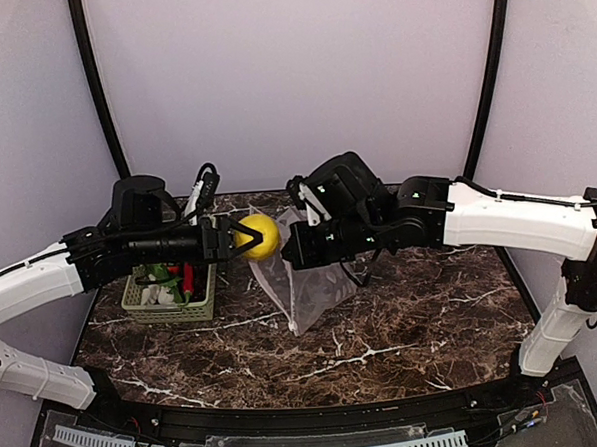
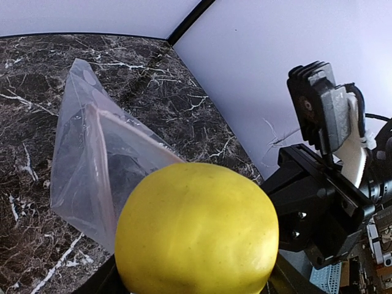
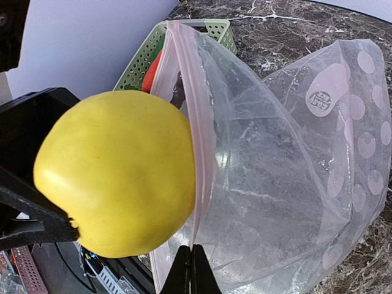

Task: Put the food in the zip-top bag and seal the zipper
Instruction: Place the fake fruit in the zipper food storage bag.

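The left claw grips the lemon above the surface, right beside the bag, ready to push it in. The right claw is closed, pinching the bag's rim and lifting it, so the mouth seems to gape. More food sits in the basket on the left.

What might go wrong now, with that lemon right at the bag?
The lemon sits against the rim of the bag, and the mouth looks narrow, so it may push the bag away instead of entering. The right fingers pinch only one thin edge, which might slip. The round lemon may roll from the left fingers.
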{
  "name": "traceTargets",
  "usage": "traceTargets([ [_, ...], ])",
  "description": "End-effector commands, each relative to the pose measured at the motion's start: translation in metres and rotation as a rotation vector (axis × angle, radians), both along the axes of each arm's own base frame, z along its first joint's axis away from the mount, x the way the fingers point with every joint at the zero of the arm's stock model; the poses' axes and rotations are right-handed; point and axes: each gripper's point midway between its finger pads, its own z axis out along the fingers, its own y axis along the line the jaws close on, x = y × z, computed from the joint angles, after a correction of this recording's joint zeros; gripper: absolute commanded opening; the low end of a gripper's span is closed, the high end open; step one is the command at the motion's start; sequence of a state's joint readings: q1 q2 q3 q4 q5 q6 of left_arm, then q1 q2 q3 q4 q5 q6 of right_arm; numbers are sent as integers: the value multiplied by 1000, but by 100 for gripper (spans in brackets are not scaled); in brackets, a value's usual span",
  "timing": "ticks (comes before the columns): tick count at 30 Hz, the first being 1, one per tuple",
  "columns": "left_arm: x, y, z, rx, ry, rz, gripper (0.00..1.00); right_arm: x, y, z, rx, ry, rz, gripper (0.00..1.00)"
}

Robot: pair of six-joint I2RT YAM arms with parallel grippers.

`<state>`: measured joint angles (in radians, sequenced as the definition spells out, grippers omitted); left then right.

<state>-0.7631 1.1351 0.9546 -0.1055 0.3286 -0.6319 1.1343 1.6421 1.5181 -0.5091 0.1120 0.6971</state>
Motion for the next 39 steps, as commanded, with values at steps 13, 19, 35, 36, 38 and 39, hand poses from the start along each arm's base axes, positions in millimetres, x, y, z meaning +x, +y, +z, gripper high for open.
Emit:
traceTargets([
  [13,6,7,-49,210,45,60,57,2,13,25,100,-22,22,0],
  [19,6,-2,-55,270,49,39,58,2,12,24,112,-22,19,0],
  [35,-5,-14,-38,178,34,-14,84,4,8,14,115,-4,2,0],
  [36,-6,-13,-36,174,31,-14,85,3,8,14,115,-4,3,0],
  [38,-6,-12,-33,168,25,-13,86,3,8,14,117,-2,3,0],
  [39,-7,-11,-32,169,24,-11,86,3,9,14,117,-1,3,0],
])
